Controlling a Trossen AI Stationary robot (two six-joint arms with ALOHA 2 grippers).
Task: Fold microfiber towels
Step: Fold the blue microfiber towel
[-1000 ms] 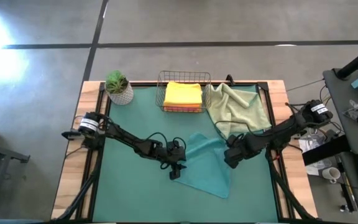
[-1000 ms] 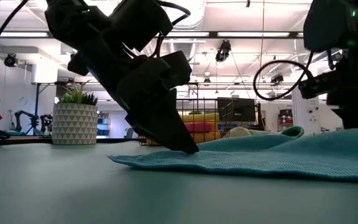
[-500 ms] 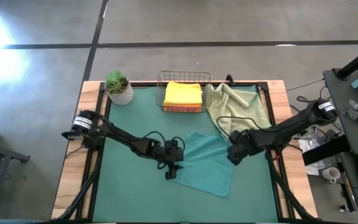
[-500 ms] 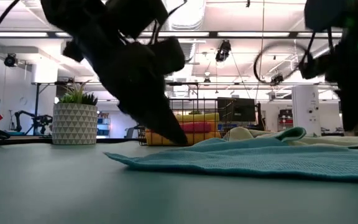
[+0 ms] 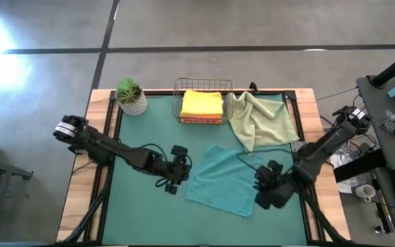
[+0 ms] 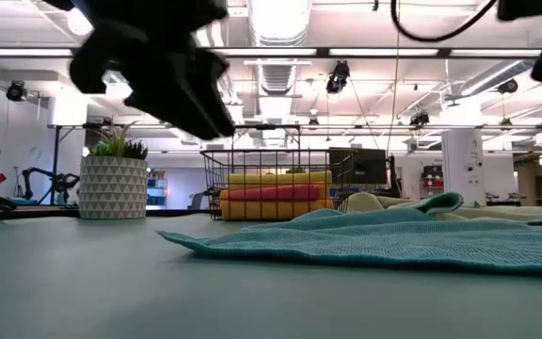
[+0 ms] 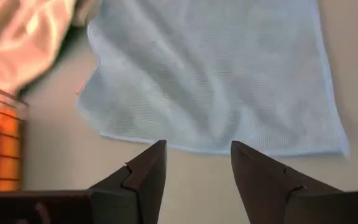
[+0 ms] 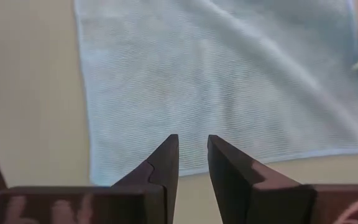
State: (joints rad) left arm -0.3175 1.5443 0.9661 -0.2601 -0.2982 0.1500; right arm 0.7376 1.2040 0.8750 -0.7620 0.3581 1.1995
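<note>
Two arms, both matte black, built of slim jointed segments. Left arm (image 5: 108, 147): white band with dark marking near its base, at left of frame. Right arm (image 5: 321, 147): same white band at right edge. Thin black cables loop along both. Fingers (image 7: 143, 177) dark, wedge-shaped, tapering, stepped inner edges.

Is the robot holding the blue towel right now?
No, the teal towel lies spread flat on the mat, and the left gripper and right gripper sit beside it with nothing between their fingers.

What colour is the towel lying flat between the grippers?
Teal towel, plain, no pattern; the high view shows it best.
</note>
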